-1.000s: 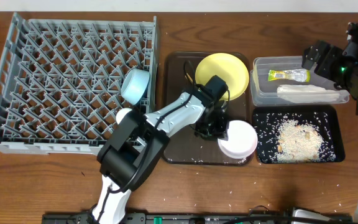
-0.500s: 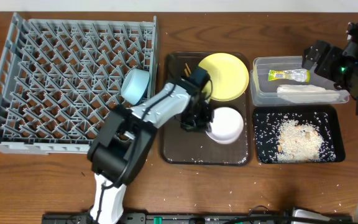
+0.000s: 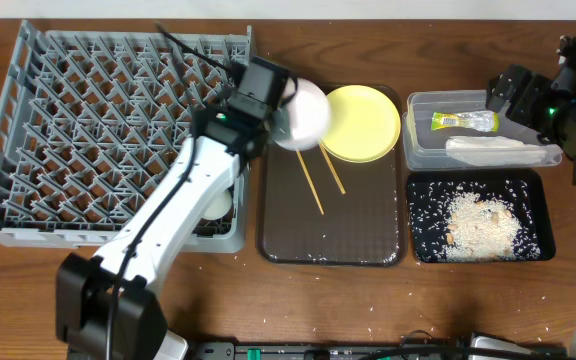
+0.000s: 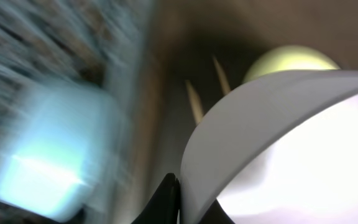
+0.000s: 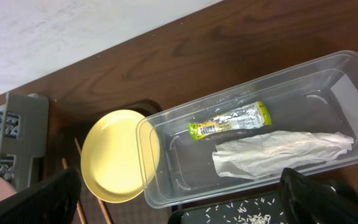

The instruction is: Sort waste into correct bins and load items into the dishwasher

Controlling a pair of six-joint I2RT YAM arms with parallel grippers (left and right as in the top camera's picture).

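Overhead — two chopsticks [image 3: 311, 182], one plate [image 3: 364, 122]

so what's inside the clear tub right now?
A green-and-yellow snack wrapper and a crumpled white napkin, side by side on the tub floor. Its far right corner is hidden behind the right fingers.

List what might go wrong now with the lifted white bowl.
1. The left end effector grips the round white bowl only by its rim; it may slip onto the round yellow plate or thin wooden chopsticks.
2. Lowering into the grey plastic dish rack, it might knock the small white cup.
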